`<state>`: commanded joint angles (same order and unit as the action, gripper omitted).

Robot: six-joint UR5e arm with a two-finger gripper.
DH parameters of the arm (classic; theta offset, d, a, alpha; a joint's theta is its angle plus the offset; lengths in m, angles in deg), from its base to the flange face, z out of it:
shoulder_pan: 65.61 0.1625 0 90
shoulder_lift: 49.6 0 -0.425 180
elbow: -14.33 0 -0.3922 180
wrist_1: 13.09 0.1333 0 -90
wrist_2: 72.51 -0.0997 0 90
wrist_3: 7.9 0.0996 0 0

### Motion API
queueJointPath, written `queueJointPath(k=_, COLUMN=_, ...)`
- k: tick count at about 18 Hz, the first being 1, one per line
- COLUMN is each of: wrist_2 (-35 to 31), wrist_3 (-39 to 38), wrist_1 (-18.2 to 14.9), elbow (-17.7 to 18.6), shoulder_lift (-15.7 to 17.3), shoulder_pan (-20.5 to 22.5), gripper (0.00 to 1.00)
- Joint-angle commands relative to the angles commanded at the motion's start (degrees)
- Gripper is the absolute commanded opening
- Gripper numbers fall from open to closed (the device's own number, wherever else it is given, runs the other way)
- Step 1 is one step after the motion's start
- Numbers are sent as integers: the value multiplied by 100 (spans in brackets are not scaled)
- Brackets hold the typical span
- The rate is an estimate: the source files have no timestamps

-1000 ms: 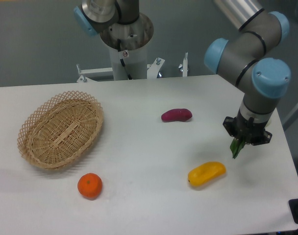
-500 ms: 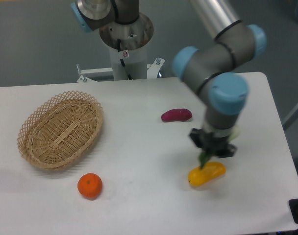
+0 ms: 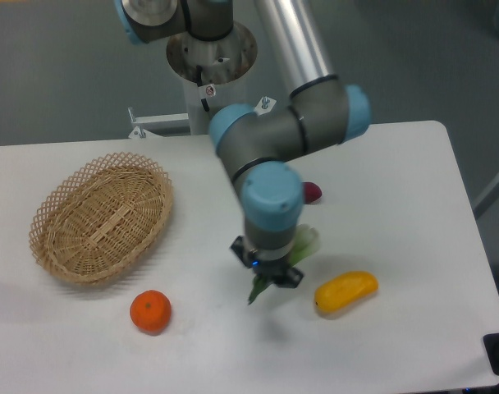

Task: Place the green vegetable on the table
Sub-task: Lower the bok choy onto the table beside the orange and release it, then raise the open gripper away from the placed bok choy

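My gripper (image 3: 264,279) is shut on the green vegetable (image 3: 301,243) and holds it well above the white table (image 3: 397,164), near the front middle. The pale whitish-green stalk sticks out to the right of the wrist, and a dark green leaf tip (image 3: 257,290) hangs below the fingers. The fingers themselves are mostly hidden under the wrist. The vegetable hangs between the orange and the yellow oblong item.
A woven wicker basket (image 3: 102,216) lies at the left. An orange (image 3: 150,311) sits near the front edge, left of the gripper. A yellow oblong item (image 3: 345,291) lies right of the gripper. A purple item (image 3: 313,193) is partly hidden behind the arm.
The arm has swung left across the table with the green vegetable in its grip, from the right edge, past the yellow item, to a spot between the orange and the yellow item.
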<state>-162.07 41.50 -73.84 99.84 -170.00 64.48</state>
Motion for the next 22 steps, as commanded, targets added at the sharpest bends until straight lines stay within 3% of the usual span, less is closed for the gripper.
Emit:
queueJointPath(k=1, wrist_2=9, wrist_3=-27, wrist_1=62, elbow=0, shoulder_lift=-35, shoulder_pan=-9, gripper=17)
queueJointPath(k=4, wrist_2=44, wrist_3=-18, wrist_1=71, elbow=9, shoulder_lift=-53, shoulder_pan=-27, gripper=35)
queueJointPath(k=6, wrist_2=26, wrist_3=-18, wrist_1=98, elbow=18, shoulder_lift=-53, shoulder_pan=-27, gripper=61)
queueJointPath(k=8, wrist_2=18, wrist_3=8, wrist_1=115, elbow=35, shoulder_lift=-45, shoulder_pan=-27, gripper=69)
queueJointPath(k=10, wrist_2=0, wrist_3=17, wrist_1=150, elbow=35, shoulder_lift=-36, shoulder_pan=-27, gripper=100)
queueJointPath(k=17, wrist_2=-254, wrist_3=297, wrist_1=142, elbow=-52, shoulder_lift=34, shoulder_pan=26, gripper=100)
queueJointPath(k=22, wrist_2=-369, wrist_3=693, wrist_1=89, elbow=-79, shoulder_lift=245, shoulder_pan=473, gripper=100)
